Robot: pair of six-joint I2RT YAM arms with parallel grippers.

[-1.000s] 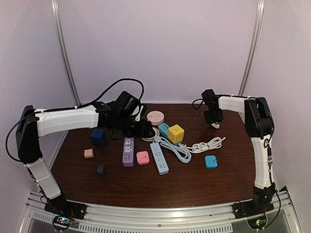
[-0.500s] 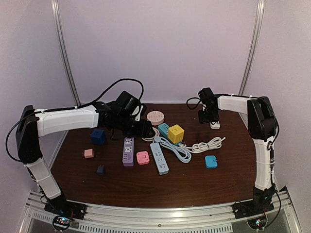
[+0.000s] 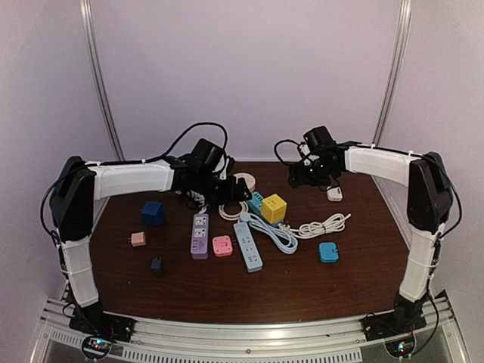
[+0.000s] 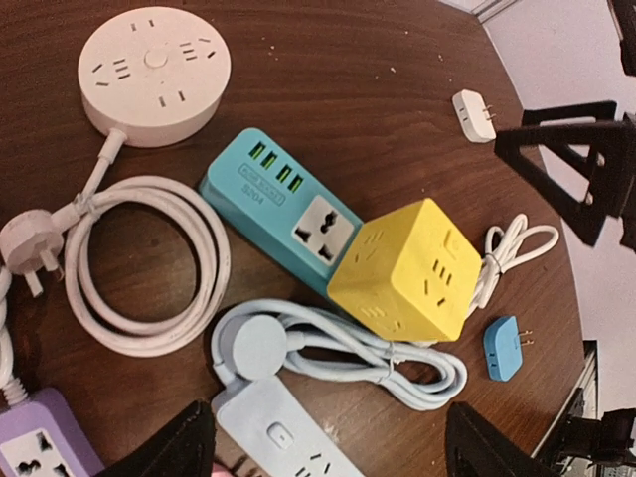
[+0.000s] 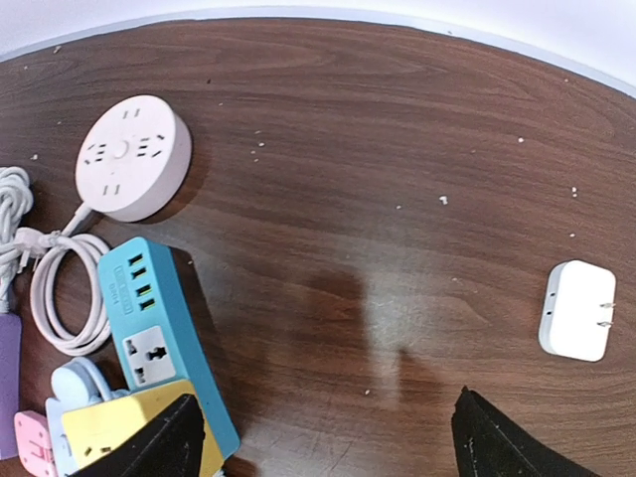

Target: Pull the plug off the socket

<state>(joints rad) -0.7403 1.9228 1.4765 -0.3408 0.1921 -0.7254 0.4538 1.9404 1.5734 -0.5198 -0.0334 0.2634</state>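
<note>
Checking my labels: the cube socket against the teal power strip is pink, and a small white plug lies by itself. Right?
Not quite: the cube socket against the teal power strip is yellow, not pink, as the left wrist view shows. The small white plug does lie by itself.

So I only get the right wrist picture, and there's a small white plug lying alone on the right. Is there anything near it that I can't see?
Observer: Yes. In the top view a small blue adapter lies closer to the arms' bases, with a coiled white cable between it and that white plug.
Visitor: And the yellow thing cut off at my bottom edge?
Observer: That's a yellow cube socket. The left wrist view shows it whole, overlapping the end of the teal power strip. I can't tell whether it's plugged in.
Visitor: Where's the other arm?
Observer: The left gripper hangs open above a light blue power strip, beside that cube.
</note>
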